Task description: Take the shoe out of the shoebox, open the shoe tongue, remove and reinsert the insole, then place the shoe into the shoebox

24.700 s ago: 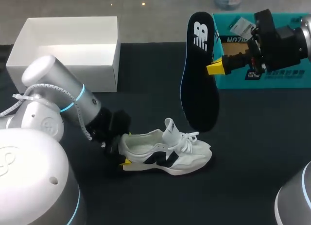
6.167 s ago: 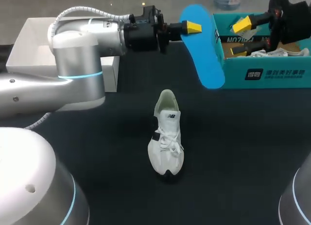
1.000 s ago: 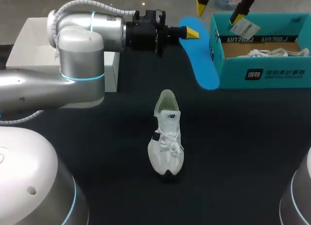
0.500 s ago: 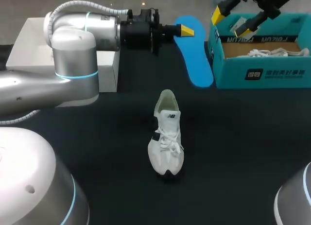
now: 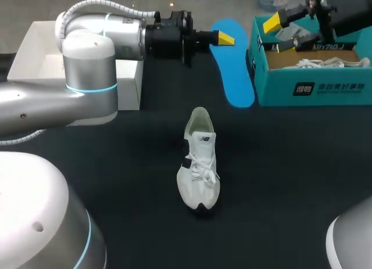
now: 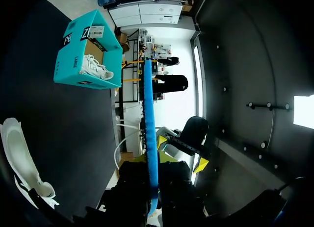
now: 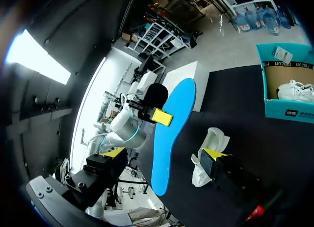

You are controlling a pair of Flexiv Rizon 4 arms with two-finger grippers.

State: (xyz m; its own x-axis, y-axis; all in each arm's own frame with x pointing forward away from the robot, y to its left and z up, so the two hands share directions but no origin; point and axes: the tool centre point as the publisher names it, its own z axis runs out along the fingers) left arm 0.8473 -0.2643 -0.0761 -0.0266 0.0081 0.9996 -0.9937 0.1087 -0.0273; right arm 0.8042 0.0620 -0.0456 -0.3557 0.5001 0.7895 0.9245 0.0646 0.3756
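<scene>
The right gripper (image 5: 278, 35) had dropped over the shoebox's (image 5: 314, 89) left corner, fingers spread; the left gripper (image 5: 224, 38) pinched the insole's (image 5: 235, 71) end beside the shoebox, likely freeing its length for the shoe (image 5: 198, 164) well in front.

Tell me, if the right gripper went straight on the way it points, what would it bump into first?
Most likely the blue insole, which hangs ahead of the open right gripper, clamped in the left gripper. How far off it is I cannot judge.

Left arm stretched across, claw (image 5: 224, 38) pinching insole (image 5: 236, 71); right claw (image 5: 281, 35) spread wide.
</scene>
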